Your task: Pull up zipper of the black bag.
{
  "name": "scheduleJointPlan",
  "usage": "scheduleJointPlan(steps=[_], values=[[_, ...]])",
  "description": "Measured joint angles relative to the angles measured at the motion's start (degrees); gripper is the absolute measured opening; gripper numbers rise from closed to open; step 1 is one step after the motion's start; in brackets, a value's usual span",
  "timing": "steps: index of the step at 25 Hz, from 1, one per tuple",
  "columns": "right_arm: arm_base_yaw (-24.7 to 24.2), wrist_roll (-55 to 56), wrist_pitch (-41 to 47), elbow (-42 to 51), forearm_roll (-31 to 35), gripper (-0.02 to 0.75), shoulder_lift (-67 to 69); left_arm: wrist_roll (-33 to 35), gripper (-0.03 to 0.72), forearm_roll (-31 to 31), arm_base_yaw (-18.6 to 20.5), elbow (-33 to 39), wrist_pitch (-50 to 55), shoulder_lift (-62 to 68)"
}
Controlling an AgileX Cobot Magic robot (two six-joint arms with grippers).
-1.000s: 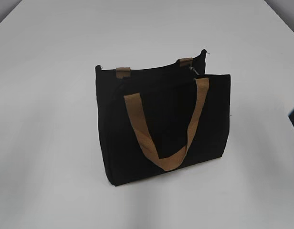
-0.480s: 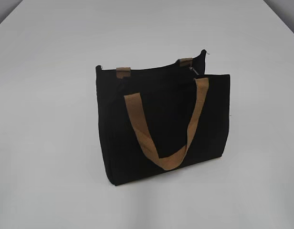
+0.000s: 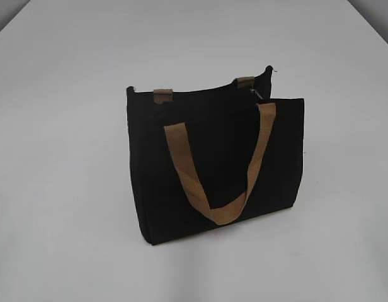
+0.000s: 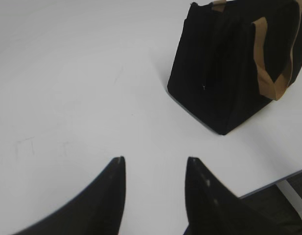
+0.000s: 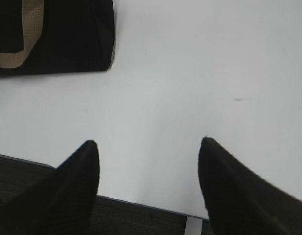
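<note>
The black bag (image 3: 219, 167) stands upright in the middle of the white table, a tan handle (image 3: 216, 170) hanging down its front. The zipper (image 3: 255, 93) runs along the top edge, with a small silvery pull near the right end. No gripper shows in the exterior view. In the left wrist view my left gripper (image 4: 156, 159) is open and empty over bare table, the bag (image 4: 224, 68) far off at the upper right. In the right wrist view my right gripper (image 5: 148, 142) is open and empty near the table edge, the bag (image 5: 67, 39) at the upper left.
The white table (image 3: 68, 189) surrounds the bag on all sides. The table's front edge (image 5: 141, 203) and dark floor show below the right gripper. The table's edge (image 4: 283, 178) shows at the lower right of the left wrist view.
A dark shape at the right edge of the exterior view one second ago has gone out of view. The bag has not moved.
</note>
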Motion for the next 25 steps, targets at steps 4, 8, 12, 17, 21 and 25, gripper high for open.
scheduleJointPlan(steps=[4,8,12,17,21,25], values=[[0.0,0.0,0.0,0.0,0.0,0.496,0.0,-0.04,0.309,0.0,0.0,0.0,0.0,0.0],[0.0,0.0,0.0,0.0,0.0,0.496,0.0,-0.04,0.309,0.0,0.0,0.0,0.0,0.0],[0.0,0.0,-0.02,0.02,0.0,0.496,0.0,-0.04,0.309,0.0,0.0,0.0,0.0,0.0],[0.0,0.0,-0.02,0.07,0.0,0.496,0.0,-0.04,0.309,0.0,0.0,0.0,0.0,0.0],[-0.07,0.0,-0.02,0.07,0.06,0.496,-0.06,-0.04,0.309,0.0,2.81,0.0,0.0,0.0],[-1.17,0.0,-0.02,0.08,0.06,0.496,-0.71,-0.04,0.307,0.0,10.84,0.0,0.0,-0.06]])
